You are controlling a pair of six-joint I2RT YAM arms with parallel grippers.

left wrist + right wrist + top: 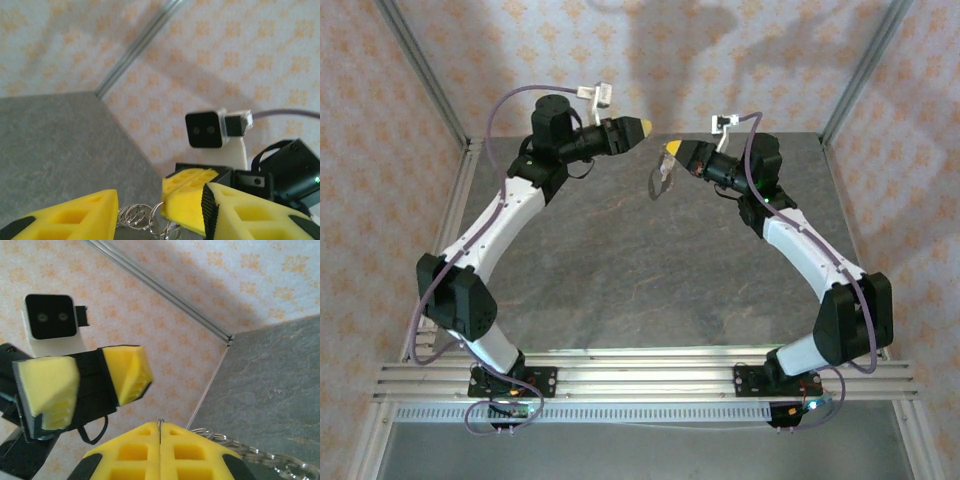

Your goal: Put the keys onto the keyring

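- Peach-patterned wallpaper (380,100) backs a grey stone-look table (620,270), and both arms are raised well above it, tips facing each other near the far edge.
- The right gripper (160,440) has its yellow fingers pressed together on a thin wire of the keyring (136,217). The rest of the ring hangs below the tips in silvery coils, clear of the table.
- The left gripper (642,127) has its jaws spread with the coils between them, not yet held, and sits just beside the right one's tips.
- Whether a key already hangs on the ring is too small to tell.
- Judged from this, the step in hand is a two-handed handover in mid-air, from right to left. It would go best if the right arm kept the ring steady and clamped while the left came in slowly at the level of the coils.
- The left should close on the loose part only, not on the other gripper's fingers. The hanging coils will likely swing if bumped, so a gentle approach suits.
- No brand, label or lettering can be read anywhere, and the black-faced camera (205,129) on its white mount is plain.
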